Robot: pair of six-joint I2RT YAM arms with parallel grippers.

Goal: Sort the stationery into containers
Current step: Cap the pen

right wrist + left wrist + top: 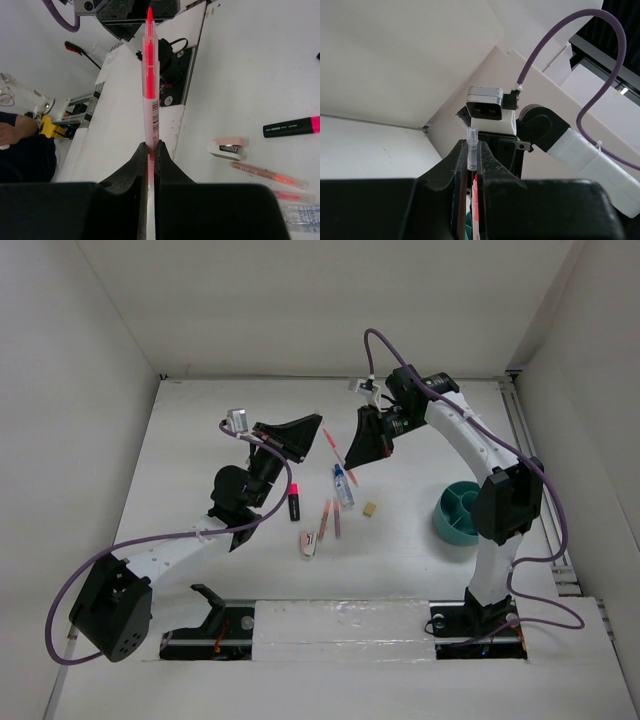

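Pink-orange thin pen point(331, 443) sits between left gripper point(317, 422) and right gripper point(353, 462) overhead, round teal plastic organiser cup point(447, 530) well apart. Left wrist: closed fingers pinch a small clear cap point(472, 140). Right wrist: fingers closed on the barrel, tip bare; I reckon for recapping.

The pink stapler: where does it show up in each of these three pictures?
Top external: the stapler lies near the centre, just below the pink-capped highlighter.
Left wrist: not in it.
Right wrist: the stapler lies right of centre, lower and to the left of the same highlighter.
Shared landmark: the pink-capped highlighter.
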